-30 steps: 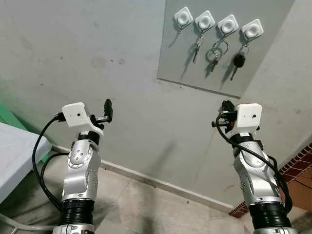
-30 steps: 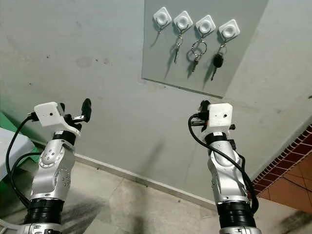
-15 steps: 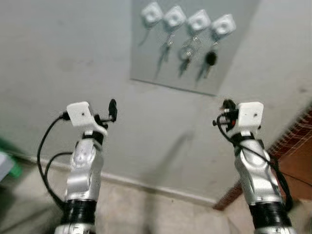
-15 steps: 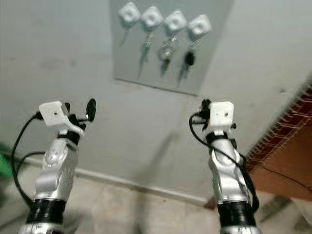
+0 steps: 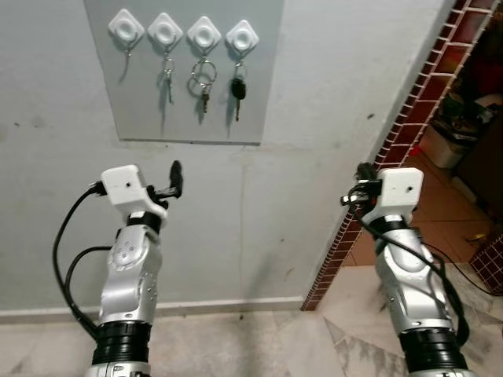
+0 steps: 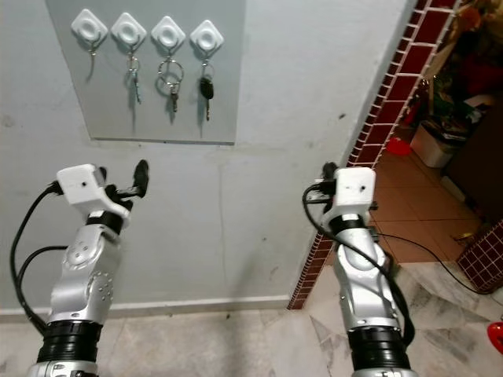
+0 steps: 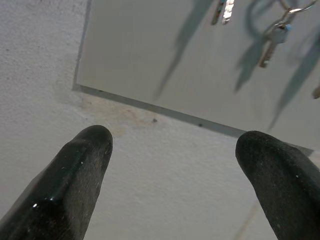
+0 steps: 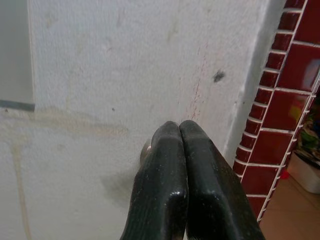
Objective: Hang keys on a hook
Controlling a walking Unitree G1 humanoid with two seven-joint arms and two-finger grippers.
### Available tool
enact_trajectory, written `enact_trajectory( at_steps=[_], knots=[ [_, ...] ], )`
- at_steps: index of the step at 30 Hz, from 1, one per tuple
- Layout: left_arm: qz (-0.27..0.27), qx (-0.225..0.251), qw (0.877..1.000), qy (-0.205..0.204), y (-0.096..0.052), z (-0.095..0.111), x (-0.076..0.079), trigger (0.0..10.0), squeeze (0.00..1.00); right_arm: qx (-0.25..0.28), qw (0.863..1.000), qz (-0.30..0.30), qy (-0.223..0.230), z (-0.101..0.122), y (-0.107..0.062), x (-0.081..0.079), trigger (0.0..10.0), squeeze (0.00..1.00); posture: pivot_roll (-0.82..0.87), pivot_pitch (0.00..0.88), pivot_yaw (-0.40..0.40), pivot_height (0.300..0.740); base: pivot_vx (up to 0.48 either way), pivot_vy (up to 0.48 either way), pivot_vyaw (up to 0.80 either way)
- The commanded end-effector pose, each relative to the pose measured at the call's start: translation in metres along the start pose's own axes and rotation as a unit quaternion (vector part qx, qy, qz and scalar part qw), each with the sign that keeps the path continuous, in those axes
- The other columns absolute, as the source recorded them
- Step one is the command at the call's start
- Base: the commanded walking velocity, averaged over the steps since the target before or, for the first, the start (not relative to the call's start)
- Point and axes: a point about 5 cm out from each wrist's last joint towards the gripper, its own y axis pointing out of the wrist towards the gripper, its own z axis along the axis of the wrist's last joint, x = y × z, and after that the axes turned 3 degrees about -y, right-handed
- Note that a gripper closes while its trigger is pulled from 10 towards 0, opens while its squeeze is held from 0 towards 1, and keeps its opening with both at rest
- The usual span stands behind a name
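I've got the grey panel (image 5: 185,71) up on the wall w/ four white hooks along its top edge. Leftmost hook (image 5: 126,26) looks bare; next three carry keys: small key (image 5: 167,78), ring w/ key (image 5: 203,78), black-head key (image 5: 238,90). Left gripper (image 7: 175,165) is raised below the panel, fingers wide apart, nothing in them. Right gripper (image 8: 180,165) faces bare wall by the brick corner (image 5: 409,102), fingers pressed together, holding a key as far as I can tell. Task not done yet.

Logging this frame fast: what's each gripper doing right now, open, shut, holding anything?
Left gripper: open, holding nothing.
Right gripper: shut, fingertips pressed together; a key held.
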Motion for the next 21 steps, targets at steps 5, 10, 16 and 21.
enact_trajectory(
  at_steps=[5,10,16,21],
  knots=[
    [-0.02,0.009,1.0,-0.003,0.001,0.009,0.012,10.0,0.0,0.043,0.999,-0.016,0.015,0.018,0.004,0.01,10.0,0.0,0.03,0.0,-0.049,0.74,0.0,0.0,0.0],
    [-0.034,0.01,0.999,-0.003,0.002,0.01,0.015,10.0,0.0,0.039,0.999,-0.026,0.01,0.015,0.002,0.017,10.0,0.0,0.02,0.0,-0.024,0.74,0.0,0.0,0.0],
    [-0.039,0.005,0.999,-0.001,0.007,0.01,0.018,10.0,0.0,0.04,0.999,-0.03,0.014,0.014,0.0,0.018,10.0,0.0,0.02,0.0,-0.005,0.74,0.0,0.0,0.0],
    [-0.047,0.0,0.999,0.002,0.009,0.01,0.018,10.0,0.0,0.041,0.999,-0.029,0.012,0.012,-0.001,0.017,10.0,0.0,0.01,0.0,0.02,0.74,0.0,0.0,0.0]
  ],
)
